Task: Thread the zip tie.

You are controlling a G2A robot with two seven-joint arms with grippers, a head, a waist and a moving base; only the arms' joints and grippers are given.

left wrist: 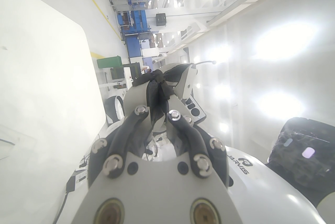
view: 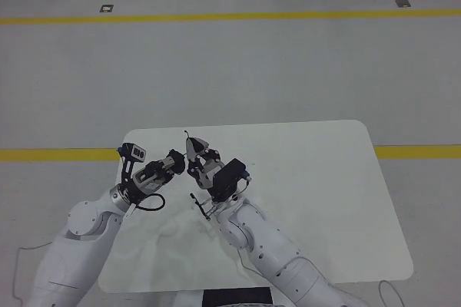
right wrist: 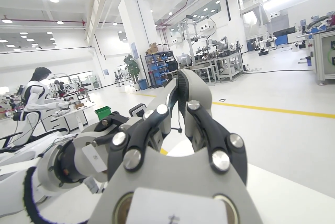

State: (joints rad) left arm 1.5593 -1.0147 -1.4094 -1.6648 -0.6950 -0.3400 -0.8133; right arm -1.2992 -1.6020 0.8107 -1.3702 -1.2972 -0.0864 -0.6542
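My two grippers meet fingertip to fingertip above the left part of the white table (view: 315, 192). The zip tie is a thin black strand. In the right wrist view the zip tie (right wrist: 179, 115) hangs down between the fingers of my right gripper (right wrist: 179, 78), which is shut on it, with a small knob at its lower end. From above, a short end of the zip tie (view: 187, 136) pokes out past the right gripper (view: 192, 150). My left gripper (view: 177, 162) is shut too, its fingertips (left wrist: 146, 78) pinched on a dark piece right against the right gripper (left wrist: 183, 78).
The table's rounded far-left corner (view: 131, 134) lies close behind the left arm. Its right half (view: 346, 230) is bare white surface. Yellow floor lines (view: 430, 151) run past the table's far side.
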